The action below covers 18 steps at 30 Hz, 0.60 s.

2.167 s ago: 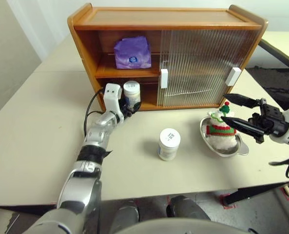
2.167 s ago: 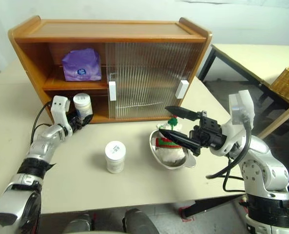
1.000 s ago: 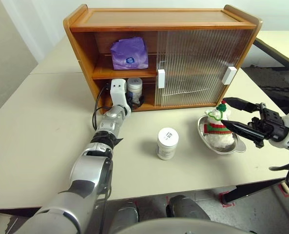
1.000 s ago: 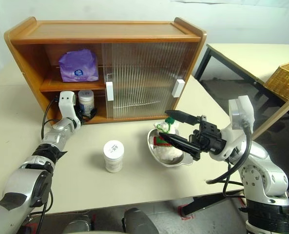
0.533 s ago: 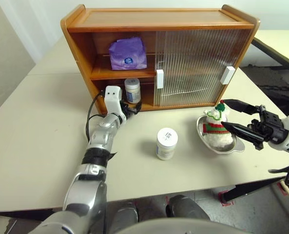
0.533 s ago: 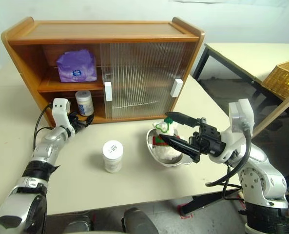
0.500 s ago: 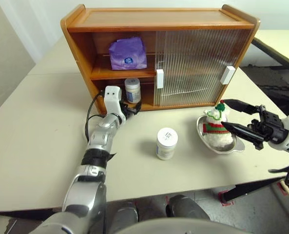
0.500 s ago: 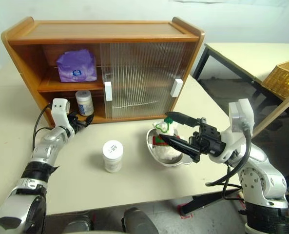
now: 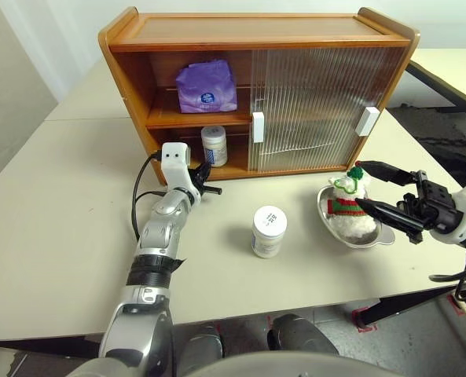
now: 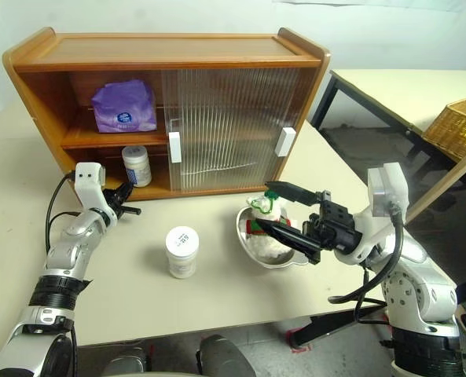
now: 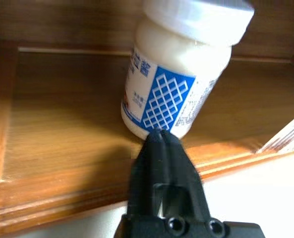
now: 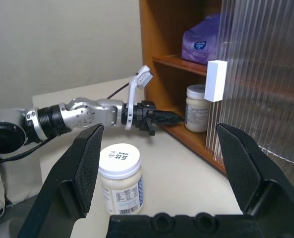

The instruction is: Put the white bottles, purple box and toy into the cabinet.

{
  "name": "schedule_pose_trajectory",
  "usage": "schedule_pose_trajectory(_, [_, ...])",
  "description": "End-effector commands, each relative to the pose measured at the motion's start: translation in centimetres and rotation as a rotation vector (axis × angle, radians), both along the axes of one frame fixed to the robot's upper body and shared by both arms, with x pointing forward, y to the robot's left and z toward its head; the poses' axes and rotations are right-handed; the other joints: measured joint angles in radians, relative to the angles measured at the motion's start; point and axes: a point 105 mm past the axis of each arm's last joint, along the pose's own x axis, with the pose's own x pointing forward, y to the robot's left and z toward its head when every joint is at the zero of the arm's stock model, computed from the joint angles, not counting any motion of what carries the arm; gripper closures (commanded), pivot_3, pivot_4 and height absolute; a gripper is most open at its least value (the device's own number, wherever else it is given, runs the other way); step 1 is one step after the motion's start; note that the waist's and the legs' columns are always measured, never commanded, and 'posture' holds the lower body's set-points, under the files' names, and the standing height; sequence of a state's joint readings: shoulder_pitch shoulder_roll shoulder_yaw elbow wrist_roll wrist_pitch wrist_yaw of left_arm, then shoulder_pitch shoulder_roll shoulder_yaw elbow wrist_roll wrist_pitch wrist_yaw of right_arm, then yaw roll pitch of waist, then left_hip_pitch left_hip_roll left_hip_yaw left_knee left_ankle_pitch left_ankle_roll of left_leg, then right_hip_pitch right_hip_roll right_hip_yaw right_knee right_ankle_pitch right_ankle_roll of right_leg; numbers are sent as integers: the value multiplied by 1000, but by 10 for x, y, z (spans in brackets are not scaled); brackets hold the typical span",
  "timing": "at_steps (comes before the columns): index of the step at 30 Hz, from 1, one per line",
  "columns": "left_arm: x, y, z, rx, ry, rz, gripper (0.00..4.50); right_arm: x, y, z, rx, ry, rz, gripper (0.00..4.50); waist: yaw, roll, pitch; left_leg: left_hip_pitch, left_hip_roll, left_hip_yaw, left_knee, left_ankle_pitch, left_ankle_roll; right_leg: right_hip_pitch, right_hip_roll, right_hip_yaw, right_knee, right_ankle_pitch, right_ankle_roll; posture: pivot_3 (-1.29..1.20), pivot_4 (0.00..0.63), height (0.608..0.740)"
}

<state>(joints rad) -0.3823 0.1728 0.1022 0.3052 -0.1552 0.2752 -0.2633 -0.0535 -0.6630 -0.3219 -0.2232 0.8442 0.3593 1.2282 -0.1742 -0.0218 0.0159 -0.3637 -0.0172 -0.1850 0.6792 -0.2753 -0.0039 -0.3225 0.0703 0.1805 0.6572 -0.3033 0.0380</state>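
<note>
One white bottle [image 9: 214,145] stands on the lower shelf of the cabinet [image 9: 256,31], under the purple box [image 9: 207,86]. The left gripper [image 9: 207,187] is closed and empty just before that shelf. The second white bottle [image 9: 269,231] stands mid-table. The toy [image 9: 350,206] lies in a metal dish [image 9: 383,236] near the right edge, beside the wide-open fingers of the right gripper [image 9: 371,188].

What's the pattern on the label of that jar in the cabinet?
A blue panel with a white diamond lattice on the jar, clearest in the left wrist view.

The left gripper [image 9: 209,188] has let go of the shelved bottle [image 9: 214,146], backed out and closed its fingers.
</note>
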Motion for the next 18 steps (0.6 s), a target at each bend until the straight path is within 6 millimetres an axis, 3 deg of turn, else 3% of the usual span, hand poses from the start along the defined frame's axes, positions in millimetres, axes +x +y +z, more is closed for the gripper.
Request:
schedule_pose_trajectory(1, [-2,4,3,6,-20,45,4456,-3,3,-6,0,7,14,0,0,0,0,0,0,0,0,0,0,0,0,0,0,0,0,-229,0,740])
schedule_pose_trajectory(7, [6,15,4,19,-29,113,4456,-4,3,-7,-3,15,10,0,2,0,0,0,0,0,0,0,0,0,0,0,0,0,0,-238,0,740])
schedule_pose_trajectory(18, [24,7,1,43,-36,148,4456,-3,0,-5,-11,15,-8,0,2,-1,0,0,0,0,0,0,0,1,0,0,0,0,-1,-244,0,740])
